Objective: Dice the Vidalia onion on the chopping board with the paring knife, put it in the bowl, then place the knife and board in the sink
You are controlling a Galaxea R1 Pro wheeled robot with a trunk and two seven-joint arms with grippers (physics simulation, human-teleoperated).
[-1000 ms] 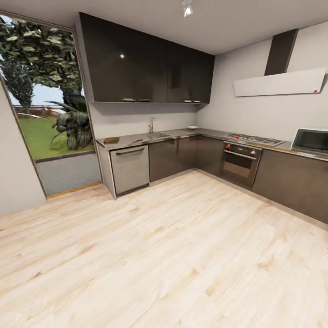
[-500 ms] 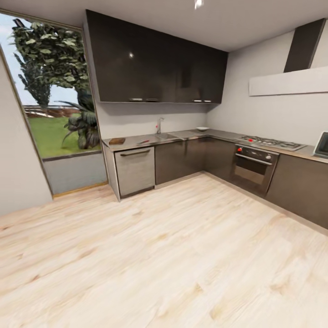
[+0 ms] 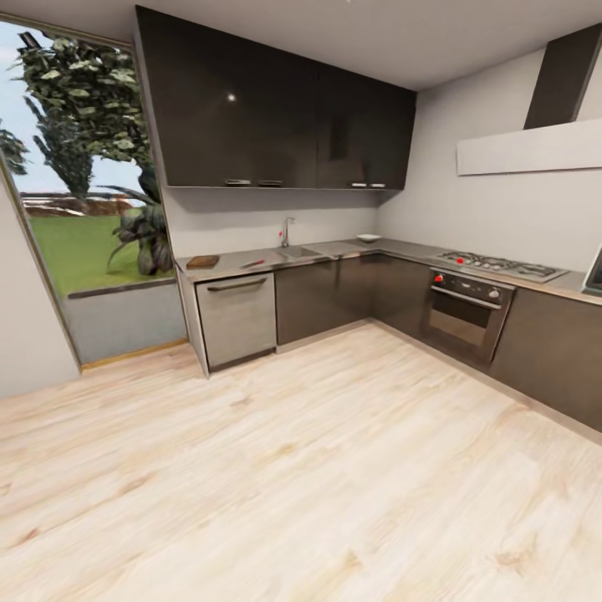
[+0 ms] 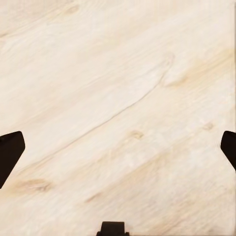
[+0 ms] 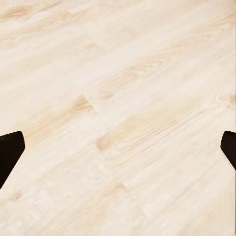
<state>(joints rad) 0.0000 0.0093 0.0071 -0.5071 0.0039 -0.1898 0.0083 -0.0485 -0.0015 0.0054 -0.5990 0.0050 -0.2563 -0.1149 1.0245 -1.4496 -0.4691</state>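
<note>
Where I am: on the wood floor point(image 3: 334, 468), far from the worktop point(image 3: 251, 261).
Sink point(image 3: 294, 251): at my 12 o'clock.
Chopping board point(image 3: 202, 262): at 11 o'clock.
My left gripper point(image 4: 118, 147): wide apart, holding nothing.
My right gripper point(image 5: 118, 147): the same.

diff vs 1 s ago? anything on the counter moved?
Only the camera moved: the head view swung left, so the microwave slid to the frame's right edge. On the countertop the chopping board, paring knife and bowl lie as before. Both wrist views face plank floor, with nothing between the spread fingers.

camera panned, kitchen point(image 3: 284, 251) view shifted
</note>
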